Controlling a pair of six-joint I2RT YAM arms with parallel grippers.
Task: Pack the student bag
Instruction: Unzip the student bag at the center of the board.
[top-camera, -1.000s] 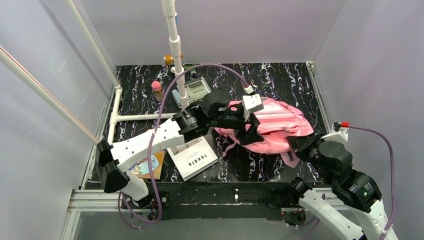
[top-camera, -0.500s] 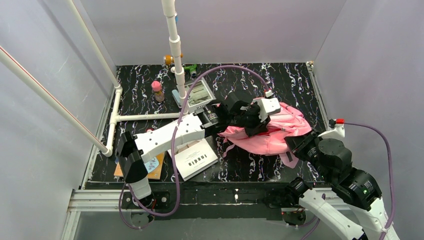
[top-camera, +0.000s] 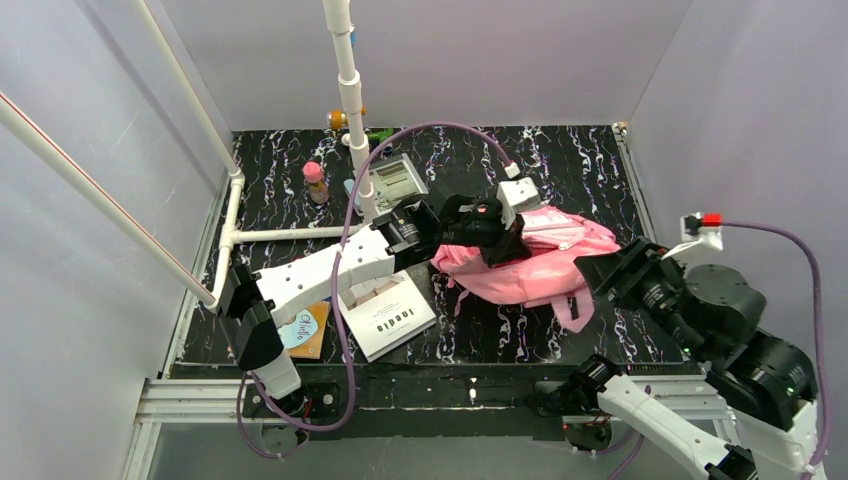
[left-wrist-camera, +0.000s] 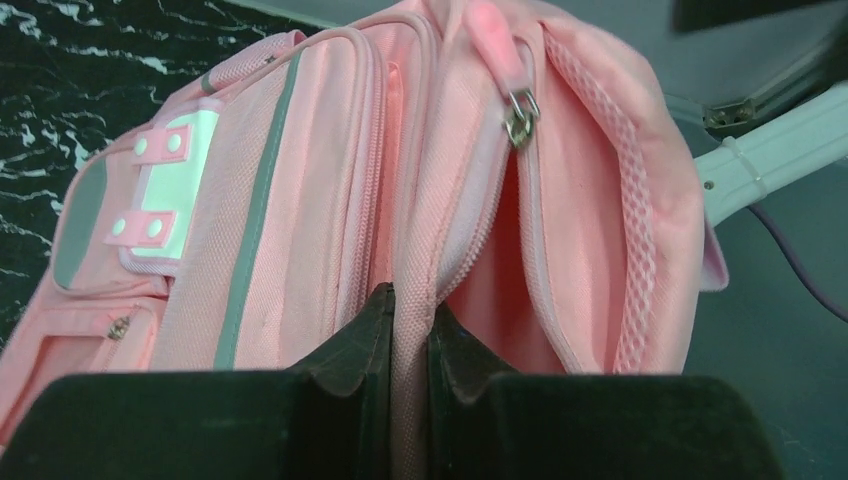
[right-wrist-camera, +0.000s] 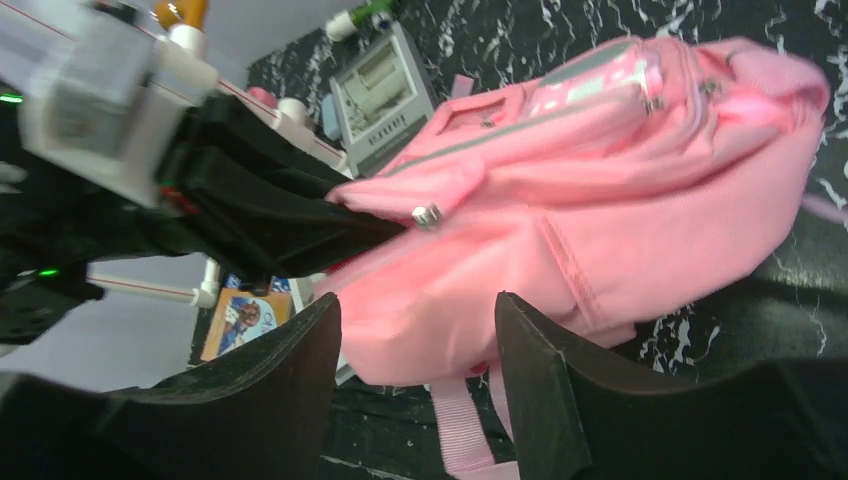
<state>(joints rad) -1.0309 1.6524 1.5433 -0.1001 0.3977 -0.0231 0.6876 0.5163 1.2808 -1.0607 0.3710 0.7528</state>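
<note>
Left gripper (left-wrist-camera: 408, 302) is pinched tight on the zip edge of the student bag (top-camera: 548, 268), which lies right of centre in the overhead view. Over the last second it has dipped slightly and closed on that edge, while the bag lies much as it did before. The wrist view shows the compartment gaping beside the zip pull (left-wrist-camera: 517, 115), so I'd say the mouth is being held open for loading.

Right gripper (right-wrist-camera: 415, 300) has risen a little, its jaws wide apart and holding nothing, aimed at the bag's side.

Nothing looks packed yet: a white booklet (top-camera: 385, 315) and a colourful book (top-camera: 303, 328) wait at lower left on the black marbled table (top-camera: 580, 150), and a pink-capped bottle (top-camera: 315, 182) stands further back. Plain grey walls and a white pipe frame (top-camera: 345, 70) enclose it all.
</note>
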